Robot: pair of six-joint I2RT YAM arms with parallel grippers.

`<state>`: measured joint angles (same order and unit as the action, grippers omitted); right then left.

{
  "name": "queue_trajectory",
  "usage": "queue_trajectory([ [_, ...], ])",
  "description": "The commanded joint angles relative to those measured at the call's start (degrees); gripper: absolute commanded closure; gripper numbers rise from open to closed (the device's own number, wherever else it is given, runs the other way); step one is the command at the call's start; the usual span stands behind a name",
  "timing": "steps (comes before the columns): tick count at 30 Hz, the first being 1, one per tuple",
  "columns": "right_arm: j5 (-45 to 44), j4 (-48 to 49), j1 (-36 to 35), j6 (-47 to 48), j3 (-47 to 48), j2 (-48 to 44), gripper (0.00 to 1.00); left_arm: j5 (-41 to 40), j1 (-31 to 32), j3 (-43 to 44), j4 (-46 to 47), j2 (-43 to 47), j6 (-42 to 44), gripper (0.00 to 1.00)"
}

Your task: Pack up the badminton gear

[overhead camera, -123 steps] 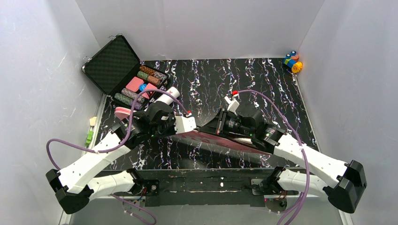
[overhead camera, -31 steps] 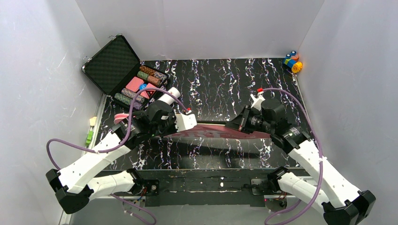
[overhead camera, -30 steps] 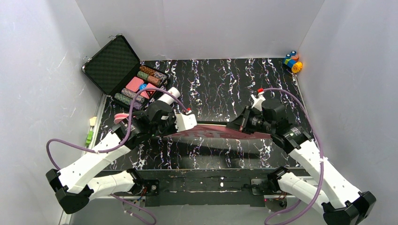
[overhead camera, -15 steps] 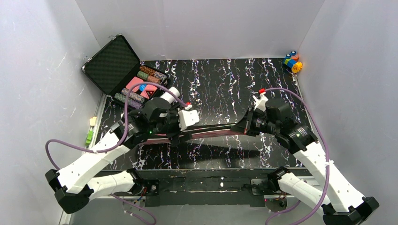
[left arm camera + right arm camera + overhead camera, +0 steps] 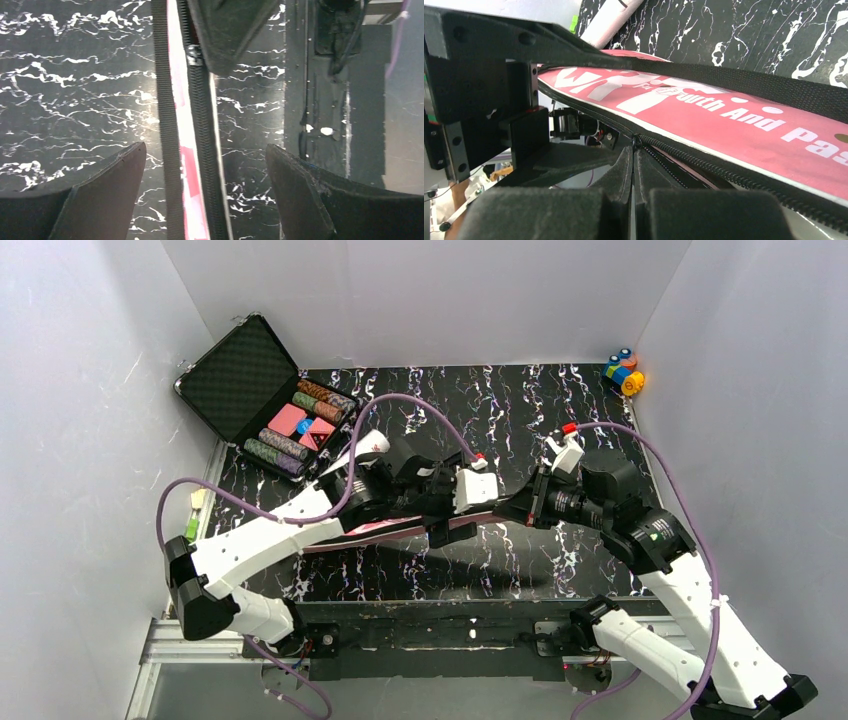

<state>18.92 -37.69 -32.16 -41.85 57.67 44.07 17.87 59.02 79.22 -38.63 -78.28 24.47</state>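
Observation:
The pink racket-shaped bag is held up on edge above the table's middle. Its zipper edge and a black strap run between the fingers of my left gripper. That gripper is open and touches neither. My right gripper is shut on the bag's zipper pull, just ahead of the left one. In the top view the left gripper and the right gripper almost meet. The white tube lies behind the left arm. The bag's pink lettered face fills the right wrist view.
An open black case with poker chips stands at the back left. A small coloured toy sits in the back right corner. White walls close three sides. A green and white object lies by the left wall.
My left gripper has opened, let go of the bag and slid right along it towards the right gripper. The right gripper has drawn the zipper pull slightly to the right.

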Motion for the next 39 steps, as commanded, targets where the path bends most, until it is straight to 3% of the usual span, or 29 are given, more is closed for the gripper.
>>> queue_trajectory([
  [1,2.30,3.53,-0.37,-0.72,3.59,-1.60,0.99,-4.18,0.24,0.77,4.04,1.25,3.00,0.12],
  [3,2.92,4.27,-0.44,-1.06,3.66,-1.50,0.99,-4.27,0.43,1.44,4.01,0.51,3.29,0.16],
  [8,3.62,5.54,-1.24,-2.00,4.31,-0.64,0.99,-3.04,0.84,2.24,3.98,-1.46,4.77,0.37],
  [11,3.33,5.86,-1.88,-2.10,4.84,-0.40,0.99,-0.85,1.35,2.60,2.01,-2.28,6.02,0.43],
  [20,3.44,7.48,-2.55,-2.56,6.74,0.65,0.99,-4.46,2.41,2.07,1.48,-1.41,8.12,0.99],
  [23,2.39,5.36,-2.56,-1.63,8.51,0.84,0.92,-8.32,2.26,2.58,1.77,0.14,9.33,1.00],
  [27,1.04,3.85,-2.55,-0.41,9.44,-0.42,0.63,-13.98,1.77,3.03,2.38,1.67,11.56,1.00],
  [32,-1.93,-1.47,-2.57,1.20,11.66,-1.81,0.43,-15.29,-0.15,4.05,2.51,3.29,9.19,1.00],
  [35,-7.84,-6.99,-2.55,2.08,15.31,-3.23,0.42,-15.08,-1.62,4.24,2.79,4.49,8.04,1.00],
  [39,-21.61,-12.88,-2.55,2.80,21.22,-5.35,0.54,-14.19,-3.38,5.01,2.87,6.25,6.96,1.00],
])
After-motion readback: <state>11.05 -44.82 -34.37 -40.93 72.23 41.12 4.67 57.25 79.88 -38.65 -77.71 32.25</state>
